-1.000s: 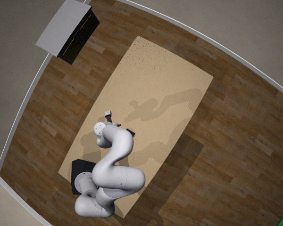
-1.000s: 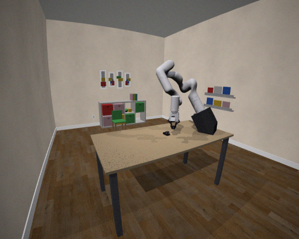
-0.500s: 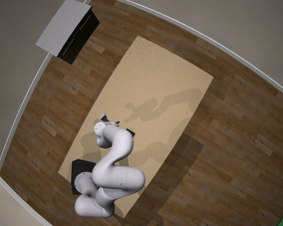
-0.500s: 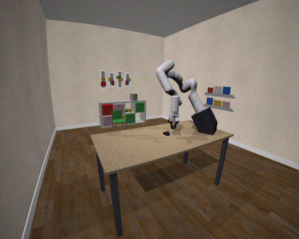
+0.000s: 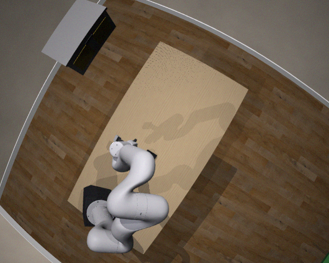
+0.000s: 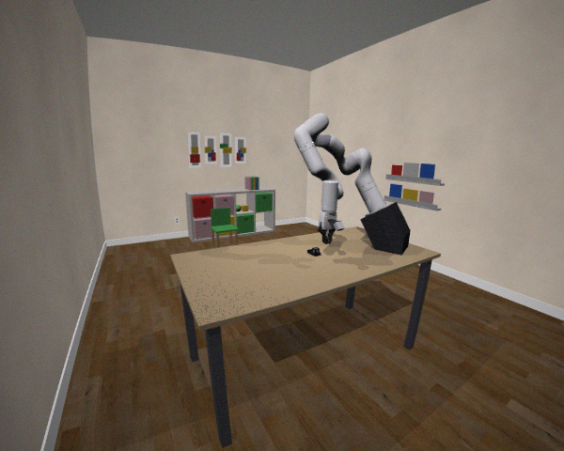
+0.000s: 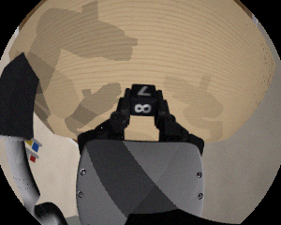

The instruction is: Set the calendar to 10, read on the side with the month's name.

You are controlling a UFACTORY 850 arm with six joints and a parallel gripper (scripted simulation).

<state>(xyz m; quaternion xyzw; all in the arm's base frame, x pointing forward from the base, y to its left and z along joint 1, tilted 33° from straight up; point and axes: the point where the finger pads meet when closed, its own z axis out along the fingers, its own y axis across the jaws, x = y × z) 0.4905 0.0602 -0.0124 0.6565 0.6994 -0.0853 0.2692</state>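
Observation:
My gripper [image 7: 142, 97] is shut on a dark calendar cube [image 7: 143, 103] and holds it above the table. In the wrist view the cube's face toward the camera shows an 8, and the face beyond it a 7. In the exterior view the gripper [image 6: 327, 236] points down a little above the table top, just right of the small dark tray [image 6: 313, 254]. From above, the gripper [image 5: 125, 140] sits under the wrist and the cube is hidden. A corner of the tray [image 5: 152, 153] peeks out beside the arm. I cannot make out the second cube or the month's name.
The arm's dark base block [image 6: 385, 234] stands at the table's far right end, also seen from above [image 5: 94, 198]. A shelf unit with coloured bins [image 6: 229, 213] and a green chair [image 6: 223, 224] stand by the far wall.

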